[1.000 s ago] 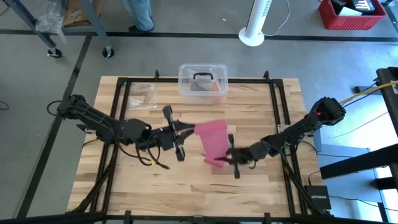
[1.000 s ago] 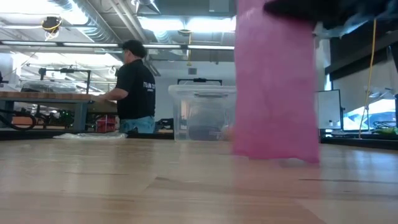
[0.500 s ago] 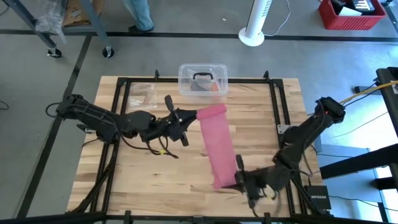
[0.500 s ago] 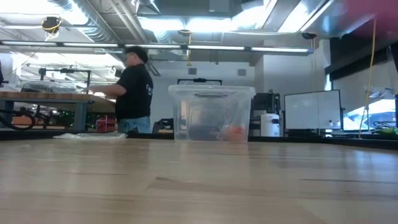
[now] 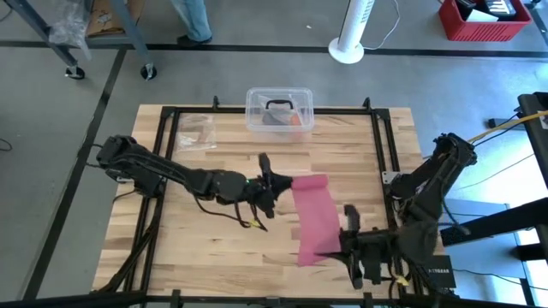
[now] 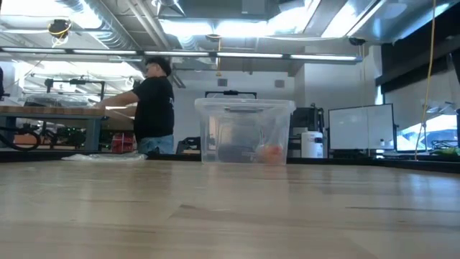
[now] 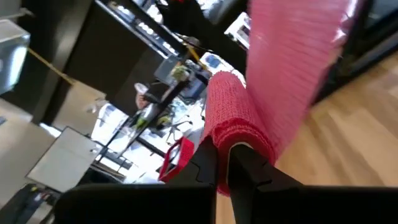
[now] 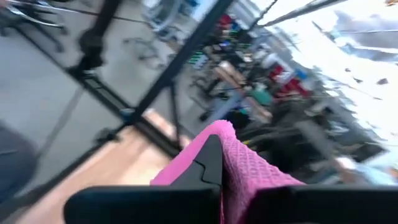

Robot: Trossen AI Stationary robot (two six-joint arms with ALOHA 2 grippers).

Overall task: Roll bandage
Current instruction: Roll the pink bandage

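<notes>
Right gripper (image 5: 347,244): at near right edge of table, clenched on near end of bandage (image 5: 315,218); in right wrist view pink fabric pinched between dark fingers (image 8: 208,165).
Left gripper (image 5: 276,181): over middle of table, clamped on far end of bandage; in left wrist view rolled fabric held by its end at fingertips (image 7: 214,165).
Bandage: stretched in air between both grippers, partly rolled at left gripper, rest a flat strip; absent from low view, so probably lifted clear of table (image 5: 214,239).
Risk, slip: only a small bite of soft fabric at each end; with more pull, likely to slide out of one grip and drop.
Risk, twist: strip wide and limp; with uneven turning at one end, likely to fold or skew, giving a crooked roll.
Risk, slack: with grippers brought close too fast, likely to sag onto wood and catch.
Surface: light wooden planks with black frame around.
Farther on table: small clear bag (image 5: 195,130) at far left, clear box (image 5: 279,109) with black handle at far edge, both well apart from bandage.
Room: grey floor with black tape lines, white fan base (image 5: 348,50), red crate (image 5: 481,19); in low view a person (image 6: 152,108) in dark shirt at a bench, monitors behind.
</notes>
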